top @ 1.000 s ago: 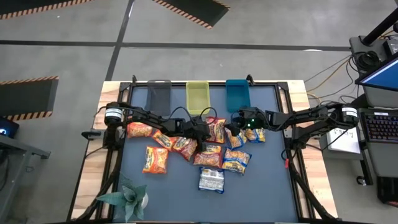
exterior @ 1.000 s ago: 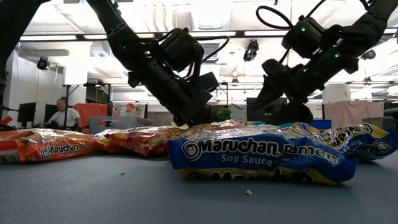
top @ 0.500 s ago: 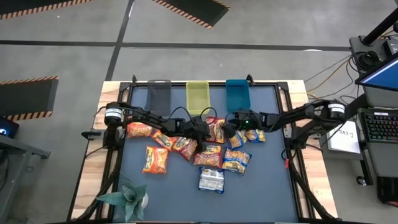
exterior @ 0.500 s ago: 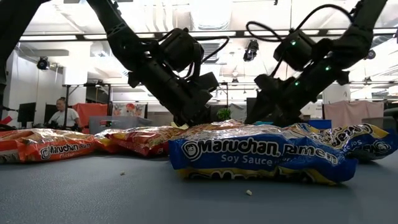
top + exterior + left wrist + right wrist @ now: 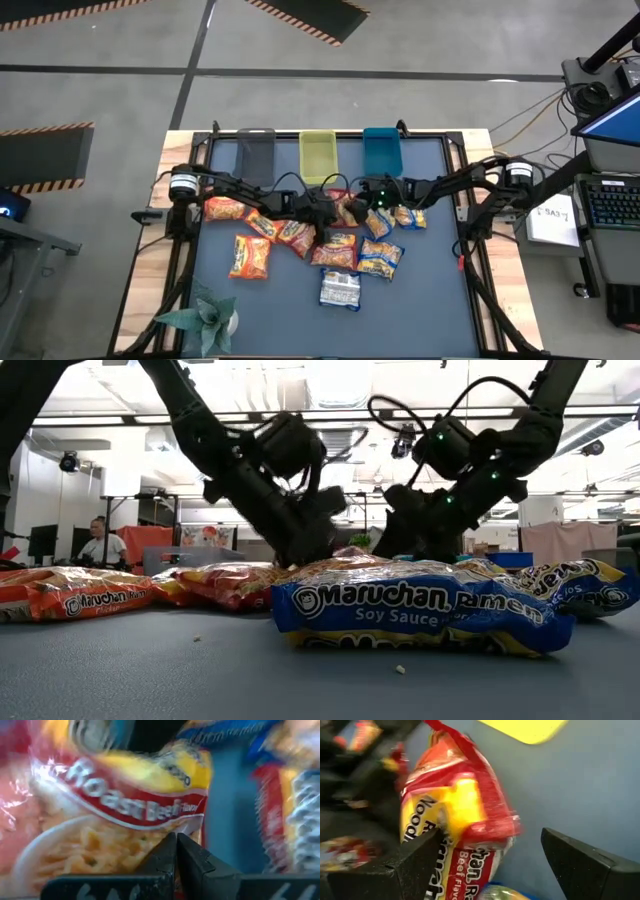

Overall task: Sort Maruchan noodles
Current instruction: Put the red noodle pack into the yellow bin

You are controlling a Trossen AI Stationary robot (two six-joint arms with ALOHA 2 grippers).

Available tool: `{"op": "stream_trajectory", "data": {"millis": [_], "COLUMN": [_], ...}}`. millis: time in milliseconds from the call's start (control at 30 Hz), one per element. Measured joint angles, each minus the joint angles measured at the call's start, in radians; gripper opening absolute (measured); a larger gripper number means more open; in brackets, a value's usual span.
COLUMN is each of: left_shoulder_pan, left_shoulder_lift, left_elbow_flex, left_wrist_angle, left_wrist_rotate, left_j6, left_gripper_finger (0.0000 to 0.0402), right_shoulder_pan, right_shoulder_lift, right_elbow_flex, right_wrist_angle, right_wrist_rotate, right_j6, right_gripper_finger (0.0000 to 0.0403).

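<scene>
2 grippers at the packet pile, left gripper (image 5: 176, 851) pinched shut (nothing visibly held), right gripper (image 5: 490, 865) wide open around red packet (image 5: 457, 815)

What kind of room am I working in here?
Probably a robotics lab or open workshop: hazard-striped mats on a concrete floor, a person at a desk with monitors beyond the table, and a laptop with cables beside the rig.
</scene>
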Motion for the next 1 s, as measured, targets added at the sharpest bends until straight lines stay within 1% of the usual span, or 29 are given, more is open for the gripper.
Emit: {"op": "stream_trajectory", "data": {"millis": [233, 433, 633, 767, 867, 1000], "left_shoulder_pan": [0.001, 0.001, 0.001, 0.0, 0.0, 0.0], "left_shoulder_lift": [0.002, 0.001, 0.001, 0.001, 0.0, 0.0], "left_elbow_flex": [0.0, 0.0, 0.0, 0.0, 0.0, 0.0], "left_wrist_angle": [-0.003, -0.003, -0.002, -0.002, -0.001, 0.0], "left_wrist_rotate": [-0.005, 0.002, 0.007, 0.009, 0.009, 0.009], "left_j6": [-0.01, -0.01, -0.01, -0.009, -0.009, -0.009], "left_gripper_finger": [0.0, 0.0, 0.0, 0.0, 0.0, 0.0], "right_shoulder_pan": [0.001, 0.001, 0.007, 0.007, 0.007, 0.007], "right_shoulder_lift": [-0.042, -0.017, 0.051, 0.054, 0.046, 0.041], "right_elbow_flex": [0.003, 0.002, 0.001, 0.0, 0.0, 0.0], "right_wrist_angle": [0.078, 0.099, 0.193, 0.203, 0.203, 0.201], "right_wrist_rotate": [-0.105, -0.103, -0.102, -0.101, -0.099, -0.094], "right_j6": [-0.021, -0.039, -0.059, -0.065, -0.068, -0.073], "right_gripper_finger": [0.0327, 0.0327, 0.0327, 0.0324, 0.03, 0.0246]}}
